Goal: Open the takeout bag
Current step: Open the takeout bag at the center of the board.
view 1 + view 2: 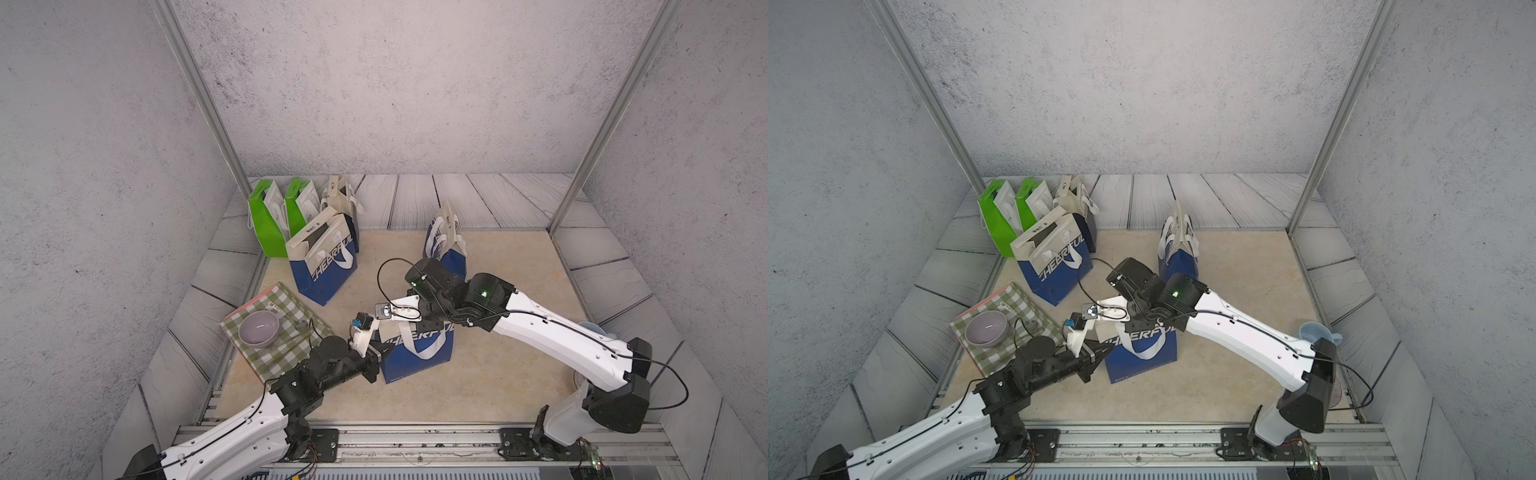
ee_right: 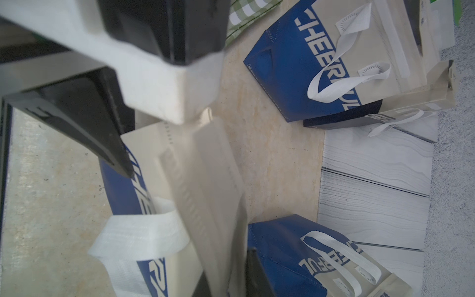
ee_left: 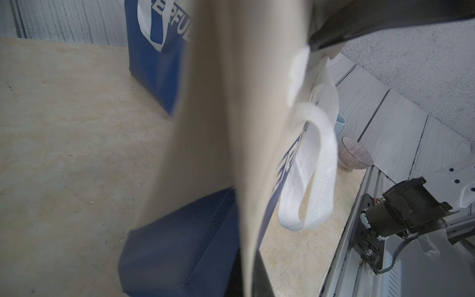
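Observation:
The takeout bag (image 1: 415,357) (image 1: 1142,359), blue below and beige above with white handles, stands upright front-centre on the tan mat. My left gripper (image 1: 384,348) (image 1: 1100,351) is at its left top corner, shut on the beige rim (image 3: 205,128); the cloth runs between its fingers (image 3: 250,282). My right gripper (image 1: 432,322) (image 1: 1138,323) reaches down over the bag's top. Its jaws (image 2: 228,280) stand a little apart around the beige flap (image 2: 205,180). A white handle (image 3: 308,180) hangs loose on the near side.
Another blue-beige bag (image 1: 324,262) stands back left, one more (image 1: 446,241) behind the right wrist. Green bags (image 1: 266,216) and a beige bag (image 1: 340,195) line the back left. A checked cloth with a lilac bowl (image 1: 258,328) lies left. A blue cup (image 1: 1316,332) sits right.

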`<action>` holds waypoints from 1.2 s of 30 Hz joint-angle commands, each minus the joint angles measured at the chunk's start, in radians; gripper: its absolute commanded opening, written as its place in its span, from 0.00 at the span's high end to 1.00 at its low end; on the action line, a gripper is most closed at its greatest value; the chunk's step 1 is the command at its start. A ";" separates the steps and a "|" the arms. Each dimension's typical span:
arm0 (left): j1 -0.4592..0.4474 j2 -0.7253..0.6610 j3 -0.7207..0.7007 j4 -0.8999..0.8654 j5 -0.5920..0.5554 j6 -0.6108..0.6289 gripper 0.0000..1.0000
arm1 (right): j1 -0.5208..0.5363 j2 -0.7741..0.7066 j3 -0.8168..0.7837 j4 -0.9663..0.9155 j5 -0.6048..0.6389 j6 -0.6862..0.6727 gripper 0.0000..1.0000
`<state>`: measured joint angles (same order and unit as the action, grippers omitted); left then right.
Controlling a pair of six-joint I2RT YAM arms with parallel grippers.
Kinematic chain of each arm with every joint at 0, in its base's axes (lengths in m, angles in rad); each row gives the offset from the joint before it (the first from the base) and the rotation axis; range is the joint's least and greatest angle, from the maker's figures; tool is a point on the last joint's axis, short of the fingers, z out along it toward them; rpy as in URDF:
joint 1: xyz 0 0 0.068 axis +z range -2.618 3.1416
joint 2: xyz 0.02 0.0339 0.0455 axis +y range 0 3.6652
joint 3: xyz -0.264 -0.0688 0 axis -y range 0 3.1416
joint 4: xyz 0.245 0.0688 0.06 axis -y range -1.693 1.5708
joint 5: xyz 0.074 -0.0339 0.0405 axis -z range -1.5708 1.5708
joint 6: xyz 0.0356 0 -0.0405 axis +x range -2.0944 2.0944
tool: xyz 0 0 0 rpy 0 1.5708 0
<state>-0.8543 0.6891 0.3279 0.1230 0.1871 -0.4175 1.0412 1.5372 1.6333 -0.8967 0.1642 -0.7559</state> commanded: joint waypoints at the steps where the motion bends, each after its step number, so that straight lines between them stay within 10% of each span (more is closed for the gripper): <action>1: -0.004 -0.012 -0.012 -0.034 0.005 0.012 1.00 | -0.012 -0.050 -0.049 0.037 0.053 0.025 0.80; 11: -0.005 -0.010 -0.010 -0.033 0.005 0.012 1.00 | -0.029 -0.086 -0.126 0.067 0.066 0.038 0.81; 16: -0.004 -0.009 -0.012 -0.034 0.002 0.013 1.00 | -0.031 -0.084 -0.112 0.054 0.062 0.035 0.99; 36: -0.005 -0.008 -0.010 -0.046 -0.002 0.017 1.00 | -0.040 0.103 0.367 -0.332 -0.002 -0.065 1.00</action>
<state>-0.8551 0.6804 0.3283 0.1642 0.1867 -0.4103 1.0164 1.6405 1.9106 -1.1824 0.1352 -0.7986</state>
